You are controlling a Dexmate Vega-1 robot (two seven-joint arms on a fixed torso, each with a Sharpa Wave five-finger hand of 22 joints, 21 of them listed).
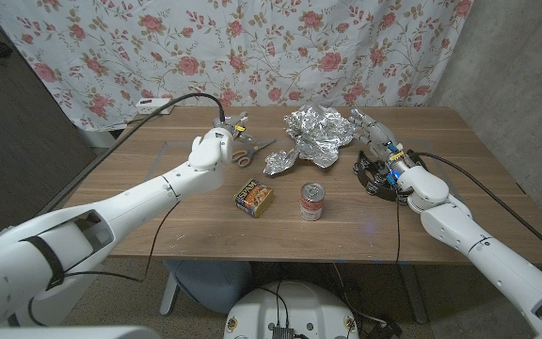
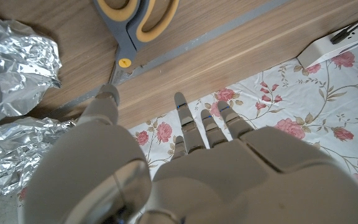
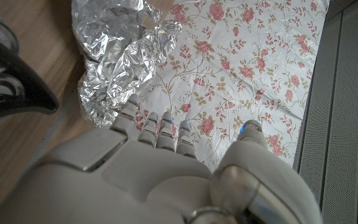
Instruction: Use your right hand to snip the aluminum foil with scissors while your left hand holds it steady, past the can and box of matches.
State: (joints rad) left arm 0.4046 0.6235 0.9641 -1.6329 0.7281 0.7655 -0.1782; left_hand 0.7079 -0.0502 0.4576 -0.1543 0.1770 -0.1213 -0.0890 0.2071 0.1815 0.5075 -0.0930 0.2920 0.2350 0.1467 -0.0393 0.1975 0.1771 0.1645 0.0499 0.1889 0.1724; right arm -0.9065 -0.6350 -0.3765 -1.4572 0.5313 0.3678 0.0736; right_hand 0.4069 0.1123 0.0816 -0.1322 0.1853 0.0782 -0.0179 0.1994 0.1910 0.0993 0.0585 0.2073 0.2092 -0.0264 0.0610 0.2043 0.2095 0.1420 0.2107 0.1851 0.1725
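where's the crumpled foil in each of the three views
Head view: aluminum foil lies at the table's far middle, beyond the can.
Left wrist view: foil at the left edge, beside the left hand.
Right wrist view: foil just beyond the right hand.
Shared landmark: floral curtain.

The aluminum foil (image 1: 310, 137) sits crumpled at the far middle of the table, a shiny silver heap with a smaller lobe trailing off to its near left. Just left of it lie the scissors (image 1: 248, 151), flat on the wood, grey blades with yellow-lined handles. Nearer in, the can (image 1: 312, 201) stands upright, red label, and the box of matches (image 1: 252, 197) lies flat just to its left.
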